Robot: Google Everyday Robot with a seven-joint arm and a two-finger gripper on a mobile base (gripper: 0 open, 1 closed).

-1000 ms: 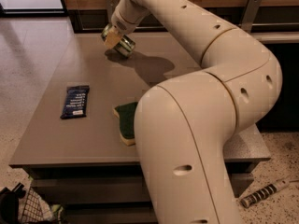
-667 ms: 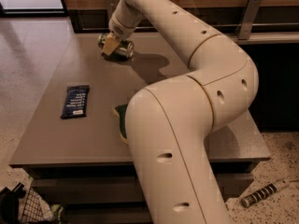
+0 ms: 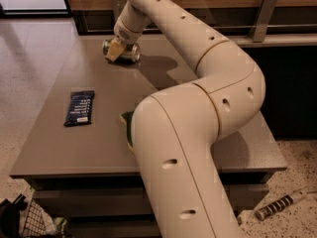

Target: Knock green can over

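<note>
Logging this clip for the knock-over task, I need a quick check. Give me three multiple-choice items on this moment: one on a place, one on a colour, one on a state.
1. Where is the pincer?
A. at the green can, near the table's far edge
B. over the packet
C. beside the floor basket

2. What colour is the flat packet?
A. red
B. dark blue
C. white

3. How does the green can appear to lie?
A. upright
B. on its side
C. lifted clear of the table

Answers: A, the pincer sits against the can; B, the wrapper is dark blue; B, the can looks longer than tall, silver end facing sideways.
</note>
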